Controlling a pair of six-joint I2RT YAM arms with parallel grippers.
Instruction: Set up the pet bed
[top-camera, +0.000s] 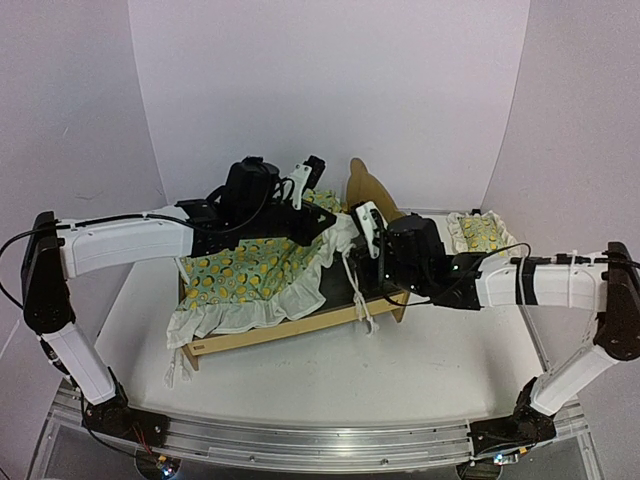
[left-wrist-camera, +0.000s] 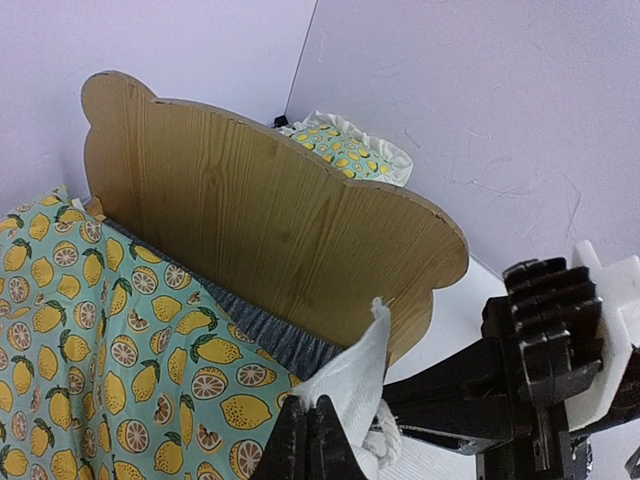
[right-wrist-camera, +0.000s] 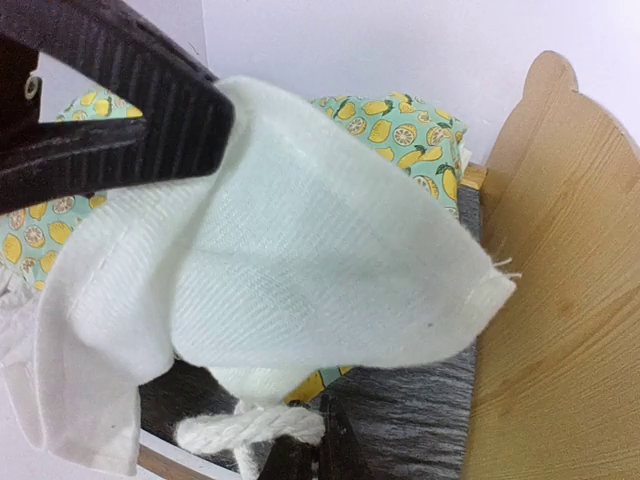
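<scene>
Pet bed (top-camera: 290, 330): sits mid-table, lengthwise from near left to far right, with the tall end at the far right.
Pet bed, handling: thin plywood, so I judge it light and stiff. It would probably slide on the smooth table (top-camera: 420, 370) if the cloth is tugged sideways.
Pet bed, where to hold: the low side rail or the top edge of the headboard look like the only firm edges. The rail seems safer, as a pull high on the headboard might tip the frame.
Blanket (top-camera: 250, 270): lemon print with a white ruffle, spread over the left part of the bed. It looks soft and limp, and its right edge is lifted off the pad.
Left gripper (left-wrist-camera: 312, 440): clenched on the white ruffle at the blanket's right edge, holding it up near the headboard.
Mattress pad (left-wrist-camera: 275, 338): a dark grey strip lies bare between the blanket and the headboard. It lies flat and looks unlikely to shift.
Right gripper (right-wrist-camera: 312, 450): closed, with the blanket's white cord and hem at its fingertips, apparently pinching them just beside the left one.
Headboard (top-camera: 368, 185): upright and curved, close to both grippers, so a careless swing could knock it.
Pillow (top-camera: 478, 232): lies on the table to the right, beyond the headboard and apart from the bed.
</scene>
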